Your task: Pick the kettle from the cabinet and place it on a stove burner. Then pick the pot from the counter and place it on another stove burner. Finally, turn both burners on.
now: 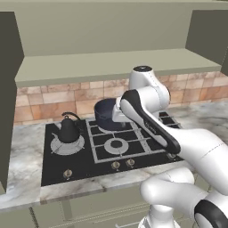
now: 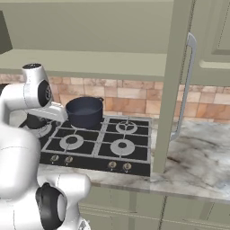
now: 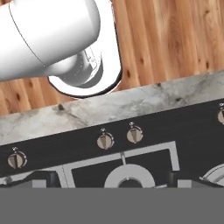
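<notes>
- The desk (image 1: 26, 147), marbled stone, ran across the middle of the left base view and carried the black stove (image 1: 75, 167) at its centre; in the right base view the cabinet (image 2: 173, 85) door stood open on edge right of centre, its grey bar handle (image 2: 187, 85) facing right.
- The pot (image 1: 106, 115) sat on a rear burner just above the centre of the left base view, and showed again left of centre in the right base view, upright on its grate.
- The kettle (image 1: 69, 129) stood upright on the big silvery burner (image 1: 67, 146) at centre left of the left base view, well apart from the pot.
- By my reading, both placings were done and the step in hand was turning the burners on.
- The knobs (image 3: 105, 141) lay in a row along the stove's front edge, mid-frame in the hand view, with the camera looking straight down on them.
- The next move would call for lowering the hand onto the knob that serves the kettle's or the pot's burner, pinching it squarely and twisting; which knob serves which burner I could not tell.
- The hand's fingers were spread as wide as they go, holding nothing and touching nothing.
</notes>
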Robot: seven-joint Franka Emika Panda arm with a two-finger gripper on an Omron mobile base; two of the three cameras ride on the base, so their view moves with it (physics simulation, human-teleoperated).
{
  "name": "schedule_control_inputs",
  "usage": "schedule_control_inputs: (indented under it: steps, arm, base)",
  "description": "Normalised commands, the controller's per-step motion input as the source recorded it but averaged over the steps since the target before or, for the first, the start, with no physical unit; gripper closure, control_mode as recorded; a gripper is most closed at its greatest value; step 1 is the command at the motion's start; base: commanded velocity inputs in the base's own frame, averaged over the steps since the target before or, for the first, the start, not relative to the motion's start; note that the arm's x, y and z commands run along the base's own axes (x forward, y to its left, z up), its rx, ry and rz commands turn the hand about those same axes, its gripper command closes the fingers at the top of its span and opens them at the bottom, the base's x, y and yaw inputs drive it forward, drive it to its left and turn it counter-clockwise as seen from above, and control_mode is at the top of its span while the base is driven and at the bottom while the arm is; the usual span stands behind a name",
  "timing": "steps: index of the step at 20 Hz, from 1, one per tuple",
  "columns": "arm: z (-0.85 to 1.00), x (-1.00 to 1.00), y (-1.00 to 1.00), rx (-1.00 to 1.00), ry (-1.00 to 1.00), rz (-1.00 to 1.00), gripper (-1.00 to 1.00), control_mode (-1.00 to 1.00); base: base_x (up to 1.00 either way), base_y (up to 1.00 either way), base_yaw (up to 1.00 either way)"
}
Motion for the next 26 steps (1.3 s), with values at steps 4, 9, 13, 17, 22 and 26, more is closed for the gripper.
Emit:
schedule_control_inputs:
  steps: [4, 9, 13, 17, 22, 26]
  arm:
    - [-0.07, 0.0, 0.0, 0.0, 0.05, 0.0, -1.0, -1.0]
    - [-0.07, 0.0, 0.0, 0.0, 0.06, 0.0, -1.0, -1.0]
    - [-0.08, 0.0, 0.0, 0.0, 0.05, 0.0, -1.0, -1.0]
    - [-0.1, 0.0, 0.0, 0.0, 0.01, 0.0, -1.0, -1.0]
    - [-0.09, 0.0, 0.0, 0.0, 0.04, 0.0, -1.0, -1.0]
    - [-0.05, 0.0, 0.0, 0.0, 0.03, 0.0, -1.0, -1.0]
  base:
    - [0.0, 0.0, 0.0]
    - [0.0, 0.0, 0.0]
    - [0.0, 0.0, 0.0]
    - [0.0, 0.0, 0.0]
    - [0.0, 0.0, 0.0]
    - [0.0, 0.0, 0.0]
